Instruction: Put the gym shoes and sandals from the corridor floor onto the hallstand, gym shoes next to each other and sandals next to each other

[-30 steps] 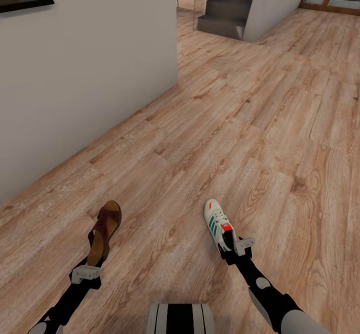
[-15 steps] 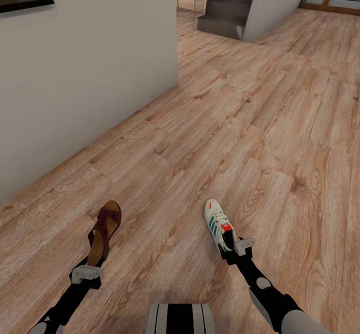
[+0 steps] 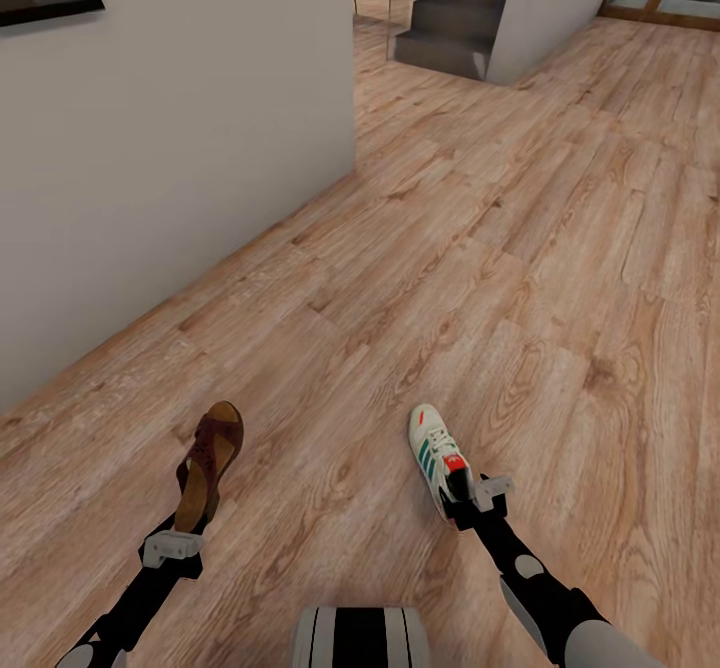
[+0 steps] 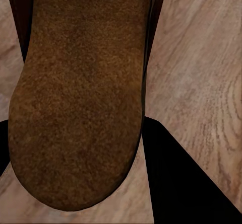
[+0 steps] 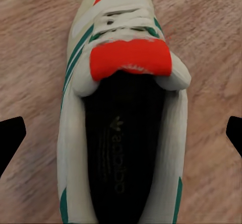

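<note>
My left gripper (image 3: 187, 522) is shut on the heel end of a dark brown sandal (image 3: 208, 463), whose toe points away from me. Up close, the sandal's tan sole (image 4: 75, 98) sits between the dark fingers (image 4: 186, 183). A cream gym shoe (image 3: 435, 445) with green stripes and an orange-red tongue has its heel in my right gripper (image 3: 459, 496), which is open around it. In the right wrist view the gym shoe (image 5: 121, 133) lies between two fingertips (image 5: 10, 138). The sandal hangs over the wood floor (image 3: 450, 248); the gym shoe lies on it. The hallstand is out of view.
A pale wall (image 3: 180, 148) runs along the left and ends at a corner. Dark grey stairs (image 3: 450, 8) rise at the far end. Open plank flooring stretches ahead and to the right. My base (image 3: 360, 638) shows at the lower edge.
The whole view has shifted slightly, so the camera moved. Both arms keep their poses, and the sandal stays in the left gripper.
</note>
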